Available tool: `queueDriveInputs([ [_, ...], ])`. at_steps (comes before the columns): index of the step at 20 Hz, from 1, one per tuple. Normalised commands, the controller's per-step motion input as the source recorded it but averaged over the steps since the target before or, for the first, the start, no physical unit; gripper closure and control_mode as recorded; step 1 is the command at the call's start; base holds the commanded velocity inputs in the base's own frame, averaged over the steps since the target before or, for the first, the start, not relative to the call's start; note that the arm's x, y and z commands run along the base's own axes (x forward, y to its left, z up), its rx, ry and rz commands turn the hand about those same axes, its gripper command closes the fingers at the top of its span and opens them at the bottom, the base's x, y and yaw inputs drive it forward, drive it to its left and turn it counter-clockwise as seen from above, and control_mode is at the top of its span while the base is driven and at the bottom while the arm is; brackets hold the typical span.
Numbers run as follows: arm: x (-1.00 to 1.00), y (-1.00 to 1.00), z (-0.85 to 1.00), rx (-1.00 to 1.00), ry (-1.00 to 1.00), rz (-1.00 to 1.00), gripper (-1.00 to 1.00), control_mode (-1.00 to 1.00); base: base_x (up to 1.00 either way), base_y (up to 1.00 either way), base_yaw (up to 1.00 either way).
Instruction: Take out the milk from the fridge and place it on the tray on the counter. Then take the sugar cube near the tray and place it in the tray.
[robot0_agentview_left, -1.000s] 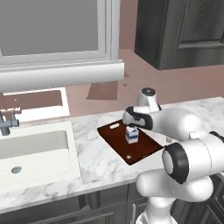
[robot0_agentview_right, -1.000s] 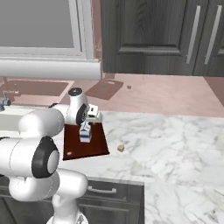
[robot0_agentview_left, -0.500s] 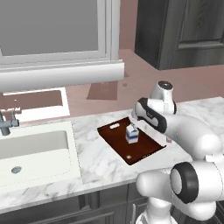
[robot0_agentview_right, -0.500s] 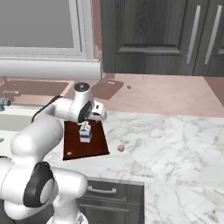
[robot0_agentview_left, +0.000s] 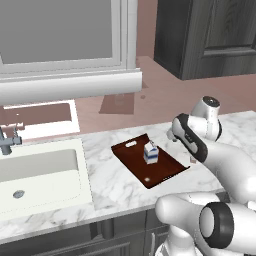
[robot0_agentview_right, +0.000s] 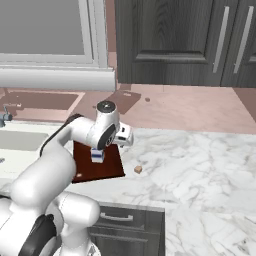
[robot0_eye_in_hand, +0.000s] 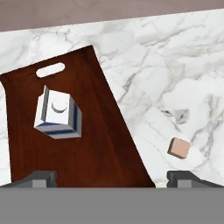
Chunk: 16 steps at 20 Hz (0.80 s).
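The milk (robot0_agentview_left: 150, 152) (robot0_agentview_right: 97, 156) (robot0_eye_in_hand: 57, 113), a small white carton with a blue band, stands upright on the dark reddish-brown tray (robot0_agentview_left: 162, 171) (robot0_agentview_right: 100, 170) (robot0_eye_in_hand: 96, 148). The tray lies on the white marble counter (robot0_agentview_left: 115, 185) (robot0_agentview_right: 200, 170) (robot0_eye_in_hand: 166, 57). A small tan sugar cube (robot0_agentview_right: 138, 169) (robot0_eye_in_hand: 179, 147) rests on the marble just right of the tray. My gripper (robot0_agentview_left: 173, 136) (robot0_agentview_right: 126, 141) (robot0_eye_in_hand: 113, 178) hovers open above the tray's right edge, between milk and cube, holding nothing. The fridge is out of view.
A white sink basin (robot0_agentview_left: 40, 170) with a faucet (robot0_agentview_left: 7, 142) lies left of the tray. Dark wood-panelled cabinets (robot0_agentview_right: 180, 40) hang above the counter at the upper right, and more sit below its front edge. A pale window ledge (robot0_agentview_left: 70, 85) juts out at the upper left.
The arm has swung from right over the milk toward the tray's right side, nearer the sugar cube. The milk stays standing on the tray. The gripper has stayed open.
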Motion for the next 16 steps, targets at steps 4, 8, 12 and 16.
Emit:
queueDriveInputs([
  [4, -0.13, -0.60, 0.00, 0.00, 0.00, 0.00, -1.00, -1.00, 0.00, 0.00, 0.00],
  [8, -0.02, -0.58, -0.04, 0.00, 0.00, 0.00, -1.00, -1.00, 0.00, 0.00, 0.00],
  [12, -0.01, -0.27, -0.16, -0.04, 0.03, -0.04, -1.00, -1.00, 0.00, 0.00, 0.00],
  [16, 0.00, -0.03, -0.15, -0.04, 0.09, -0.14, -1.00, -1.00, 0.00, 0.00, 0.00],
])
